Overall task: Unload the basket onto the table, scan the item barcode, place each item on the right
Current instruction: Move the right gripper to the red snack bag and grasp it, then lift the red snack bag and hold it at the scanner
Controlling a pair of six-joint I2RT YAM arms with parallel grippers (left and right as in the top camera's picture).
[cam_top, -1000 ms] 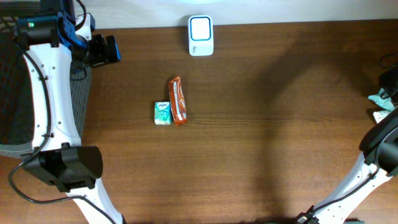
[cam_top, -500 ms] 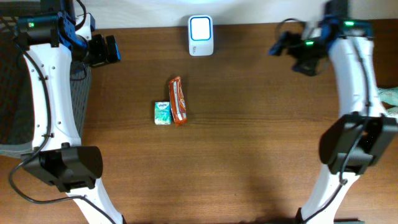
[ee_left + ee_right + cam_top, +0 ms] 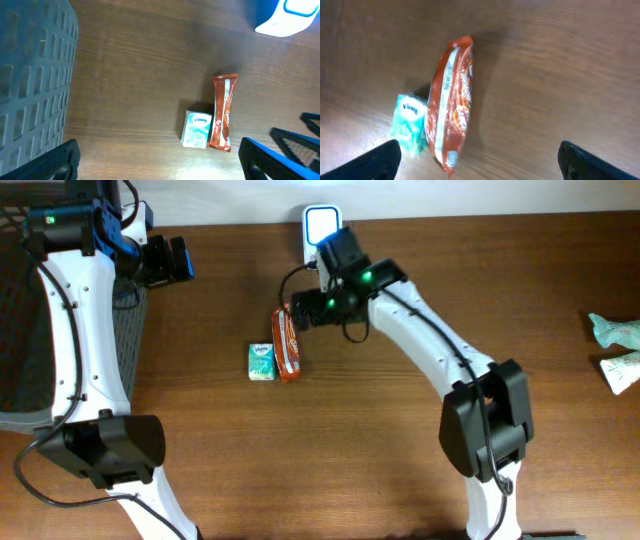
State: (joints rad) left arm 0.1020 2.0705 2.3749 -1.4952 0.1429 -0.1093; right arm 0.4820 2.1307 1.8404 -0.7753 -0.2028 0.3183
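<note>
The long orange-red foil snack packet (image 3: 287,343) lay left of the brown wooden bench's (image 3: 400,440) middle, short of the white blue-faced scanner box (image 3: 318,220) at the far edge, with bare wood open toward the near and right edges. Against its left side sat a small teal tissue pack (image 3: 407,122) marked "Kleenex"; the packet's own print was unreadable. The right pincer (image 3: 300,313) hung over the packet's far end and the left pincer (image 3: 165,262) near the far left corner, both spread wide and empty.

The right arm's black gripper (image 3: 303,309) swings in from the right edge of the brown wooden counter (image 3: 400,440) to the far end of the long orange foil snack packet (image 3: 287,345); its jaws widen fully; the arm now overlaps the white box-shaped scanner (image 3: 320,220).
</note>
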